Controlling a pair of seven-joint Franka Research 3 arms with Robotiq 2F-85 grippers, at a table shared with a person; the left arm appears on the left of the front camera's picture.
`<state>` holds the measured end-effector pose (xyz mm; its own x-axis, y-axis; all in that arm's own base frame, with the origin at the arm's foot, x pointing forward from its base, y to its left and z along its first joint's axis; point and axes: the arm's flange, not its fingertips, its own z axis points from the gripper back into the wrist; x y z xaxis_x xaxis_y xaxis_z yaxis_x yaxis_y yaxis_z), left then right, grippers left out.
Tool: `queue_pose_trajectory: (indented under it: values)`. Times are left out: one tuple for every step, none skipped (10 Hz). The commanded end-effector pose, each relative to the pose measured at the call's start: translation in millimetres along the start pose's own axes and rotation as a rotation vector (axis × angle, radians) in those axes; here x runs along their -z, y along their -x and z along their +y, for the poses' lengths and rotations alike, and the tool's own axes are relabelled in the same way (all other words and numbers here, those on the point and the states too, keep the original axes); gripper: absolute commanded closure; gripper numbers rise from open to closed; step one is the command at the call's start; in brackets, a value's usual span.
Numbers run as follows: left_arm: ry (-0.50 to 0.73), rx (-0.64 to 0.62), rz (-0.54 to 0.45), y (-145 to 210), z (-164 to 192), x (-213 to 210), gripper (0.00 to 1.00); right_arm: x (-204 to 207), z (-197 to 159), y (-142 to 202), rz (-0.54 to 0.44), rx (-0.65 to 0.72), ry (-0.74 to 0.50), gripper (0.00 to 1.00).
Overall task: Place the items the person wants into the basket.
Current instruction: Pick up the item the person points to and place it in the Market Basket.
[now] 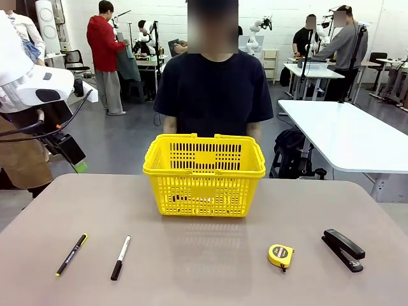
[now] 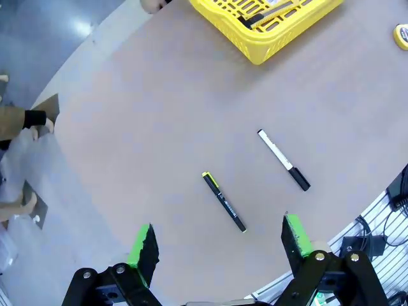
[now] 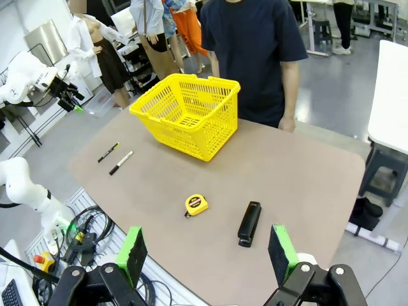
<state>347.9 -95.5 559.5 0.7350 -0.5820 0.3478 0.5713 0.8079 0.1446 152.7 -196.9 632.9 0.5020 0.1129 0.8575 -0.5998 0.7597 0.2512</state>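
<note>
The yellow basket (image 1: pixel 204 175) stands at the table's far middle, in front of the person (image 1: pixel 213 83) in a dark T-shirt. A slim yellow-and-black knife (image 2: pixel 266 14) lies inside it. On the near right lie the tape measure (image 1: pixel 280 255) and the black stapler (image 1: pixel 343 249). My left gripper (image 2: pixel 218 223) hangs open high over the table's left side, above a pen. My right gripper (image 3: pixel 205 231) is open too, held well above the near edge with the tape measure (image 3: pixel 196 204) and stapler (image 3: pixel 249 224) below it.
A black pen with a yellow end (image 1: pixel 71 254) and a black-and-white marker (image 1: pixel 120 257) lie on the near left. The person's hand (image 3: pixel 288 124) rests at the far edge. A white table (image 1: pixel 357 137) stands at the back right.
</note>
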Motion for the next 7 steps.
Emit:
queue_pose_trajectory:
  values:
    - [0.005,0.012,-0.015,4,1,1,0.0,2,1,-1,-0.005,-0.005,-0.015,0.0]
    - [0.0,0.0,0.0,0,0,0,0.0,2,1,-1,-0.005,-0.005,-0.015,0.0]
    - [0.188,0.094,-0.118,26,18,-24,0.0,2,1,-1,-0.005,-0.005,-0.015,0.0]
    - [0.265,0.16,-0.191,48,35,-44,0.0,2,1,-1,-0.005,-0.005,-0.015,0.0]
    - [0.266,0.184,-0.235,65,48,-57,0.0,2,1,-1,-0.005,-0.005,-0.015,0.0]
    - [0.211,0.22,-0.29,85,66,-68,0.0,2,1,-1,-0.005,-0.005,-0.015,0.0]
    - [0.224,0.237,-0.357,107,88,-80,0.0,2,1,-1,-0.005,-0.005,-0.015,0.0]
